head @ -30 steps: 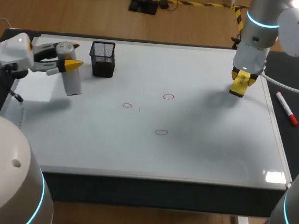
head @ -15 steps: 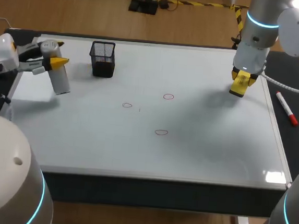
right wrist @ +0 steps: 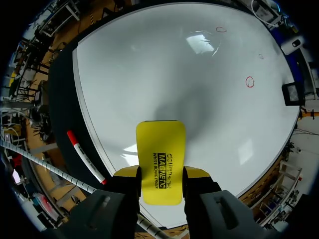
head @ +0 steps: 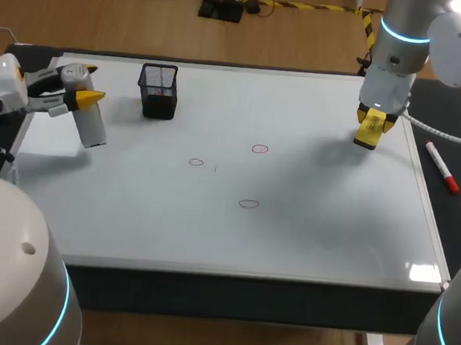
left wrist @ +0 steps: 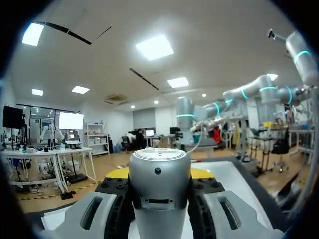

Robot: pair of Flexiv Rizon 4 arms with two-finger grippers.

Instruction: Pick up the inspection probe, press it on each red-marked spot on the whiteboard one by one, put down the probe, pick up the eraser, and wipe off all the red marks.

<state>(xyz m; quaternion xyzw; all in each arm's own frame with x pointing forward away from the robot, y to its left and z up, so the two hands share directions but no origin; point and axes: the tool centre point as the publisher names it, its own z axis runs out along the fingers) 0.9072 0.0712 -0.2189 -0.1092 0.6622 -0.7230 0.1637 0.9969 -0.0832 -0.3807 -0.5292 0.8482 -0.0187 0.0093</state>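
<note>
Overhead, upper right, the right gripper (head: 369, 125) clamps the yellow eraser (head: 367, 136); far left, the left gripper (head: 87, 92) grips the probe (head: 93, 126) (silver, seemingly tilted).

White board, red marks, yellow eraser, silver probe.
Whiteboard (head: 306, 228) glossy white; three red marks (head: 259, 149) are thin outlined circles; eraser (right wrist: 160, 149) bright yellow with black print; probe (head: 92, 124) plain silver-grey; mesh cup (head: 158, 91) black grid; marker (head: 442, 167) white with red ends; left tool (head: 89, 82) and right tool (right wrist: 160, 174) yellow-tipped; arms (head: 403, 42) pale grey with cyan rings; tabletop (head: 456, 224) black.
</note>
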